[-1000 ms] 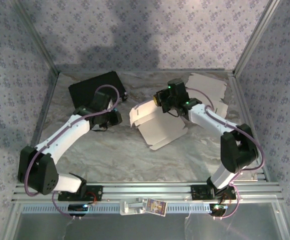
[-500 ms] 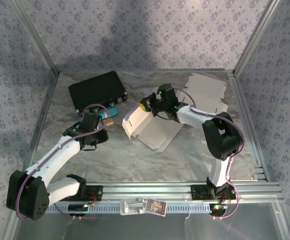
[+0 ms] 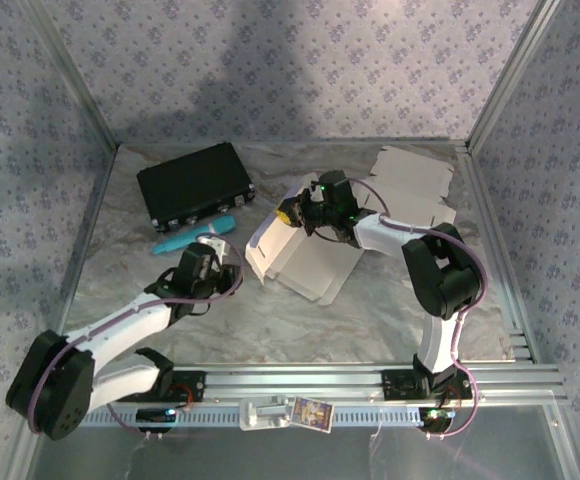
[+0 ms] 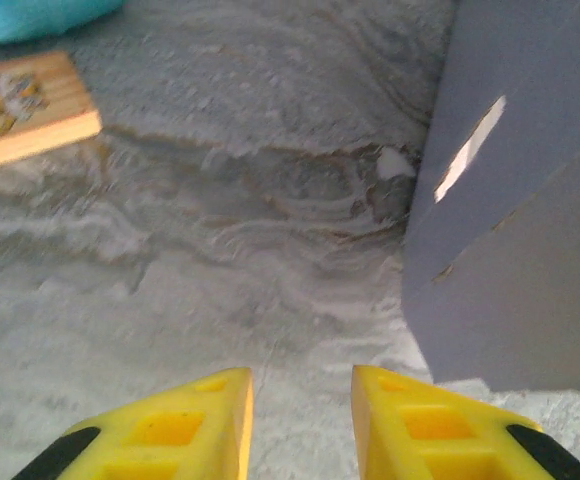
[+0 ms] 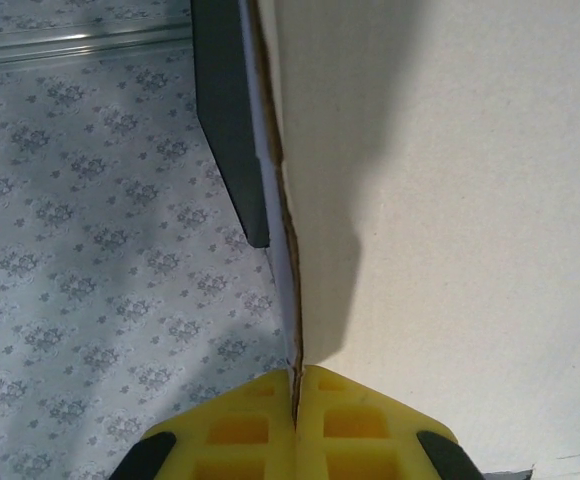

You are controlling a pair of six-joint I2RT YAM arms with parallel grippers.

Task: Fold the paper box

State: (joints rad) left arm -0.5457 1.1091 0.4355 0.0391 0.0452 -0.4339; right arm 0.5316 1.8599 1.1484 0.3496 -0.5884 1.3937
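Note:
The paper box is a white cardboard blank, partly folded, lying mid-table with its left flap raised. My right gripper is shut on the top edge of that flap; in the right wrist view the yellow fingertips pinch the thin cardboard edge, with the pale panel to the right. My left gripper hovers low over the table just left of the box. It is open, with bare table between its yellow fingers. The box's grey wall stands to the right ahead of them.
A second flat cardboard blank lies at the back right. A black case sits at the back left, with a teal object and a small wooden block in front of it. Patterned walls enclose the table.
My left arm has drawn back from beside the black case and come down near the box's left side. My right gripper has moved left with the flap, and the box shifted slightly left.

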